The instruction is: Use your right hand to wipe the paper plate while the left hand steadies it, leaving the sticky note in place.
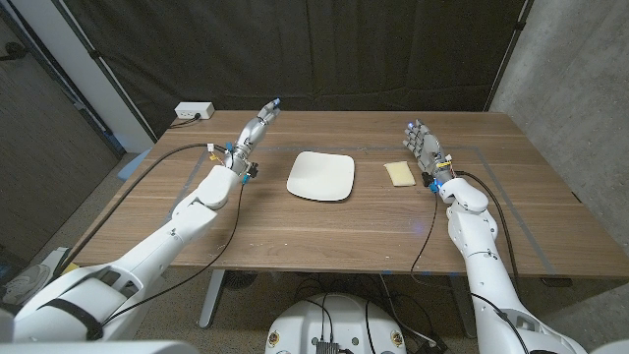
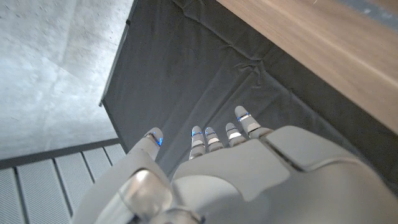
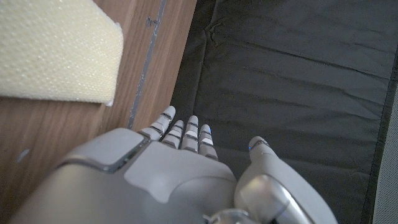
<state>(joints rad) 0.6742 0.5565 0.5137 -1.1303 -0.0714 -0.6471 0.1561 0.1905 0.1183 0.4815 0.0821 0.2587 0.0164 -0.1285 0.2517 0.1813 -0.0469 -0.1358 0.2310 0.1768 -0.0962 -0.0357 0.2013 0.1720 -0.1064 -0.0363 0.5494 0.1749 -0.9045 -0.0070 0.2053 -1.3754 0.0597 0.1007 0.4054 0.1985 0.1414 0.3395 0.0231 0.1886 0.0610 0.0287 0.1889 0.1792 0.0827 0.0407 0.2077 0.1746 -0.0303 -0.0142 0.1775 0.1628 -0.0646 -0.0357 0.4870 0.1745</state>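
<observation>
We see the left robot hand [image 1: 257,124] raised over the wooden desk [image 1: 295,231], fingers spread, holding nothing. Right of it lies the white, rounded-square paper plate [image 1: 321,176], then a pale yellow, coarse-textured sponge [image 1: 399,173]. Just beside the sponge, the right robot hand [image 1: 423,141] stands open and empty.

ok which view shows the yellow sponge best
The head view: the whole sponge lies flat between the paper plate and the right hand. The right wrist view gives a close, cropped corner.
</observation>
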